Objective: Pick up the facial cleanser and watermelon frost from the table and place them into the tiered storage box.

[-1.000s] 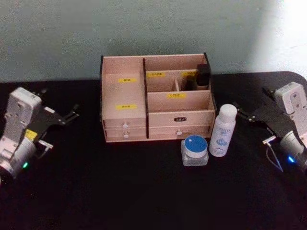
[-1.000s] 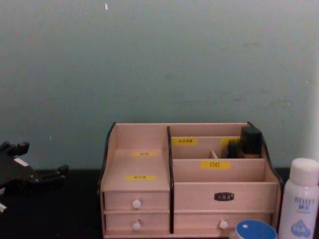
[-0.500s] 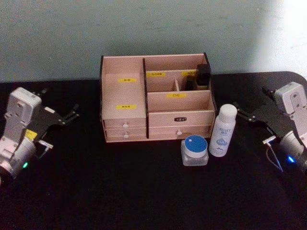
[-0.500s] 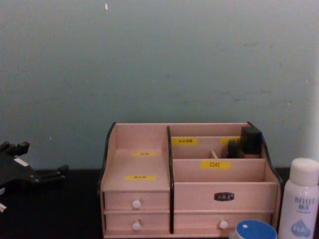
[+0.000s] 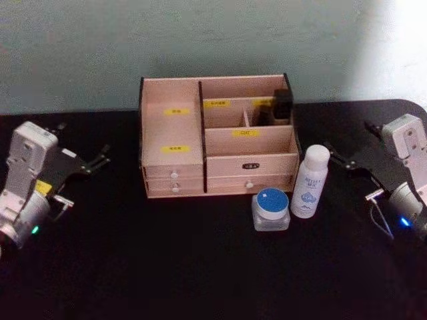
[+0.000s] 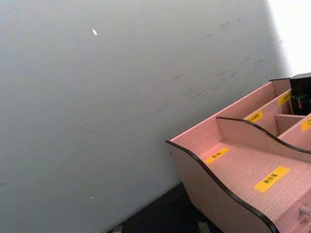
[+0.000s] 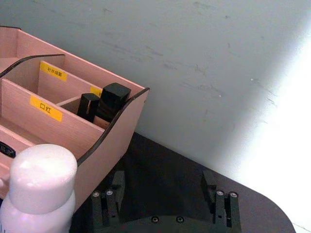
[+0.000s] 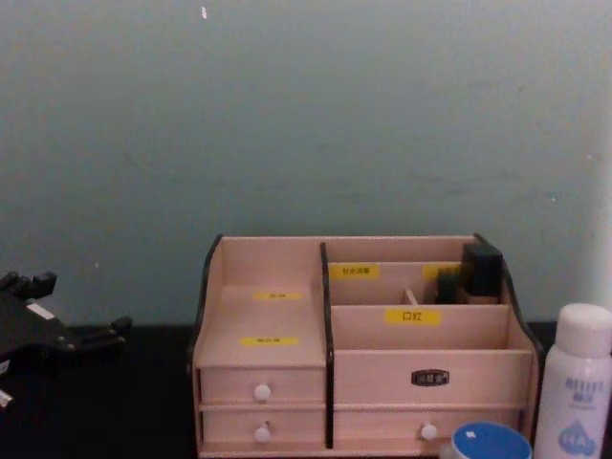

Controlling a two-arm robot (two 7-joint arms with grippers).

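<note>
The facial cleanser [image 5: 311, 181], a slim white bottle, stands upright on the black table just right of the tiered storage box [image 5: 170, 90]. The watermelon frost [image 5: 271, 209], a squat jar with a blue lid, sits in front of the bottle, close beside it. My right gripper [image 5: 337, 160] hovers open to the right of the bottle, apart from it. In the right wrist view its fingers [image 7: 109, 199] spread wide to the right of the bottle cap [image 7: 43, 172]. My left gripper [image 5: 100, 159] is open at the far left, well clear of the box.
Dark cosmetic items [image 5: 281, 105] stand in the box's back right compartment. The box has small drawers with white knobs [image 8: 262, 391] at the front. A pale wall rises right behind the table. The table's rounded right edge [image 5: 413, 107] lies beyond my right arm.
My left arm has not moved. The bottle, jar, box and right arm stay where they were.
</note>
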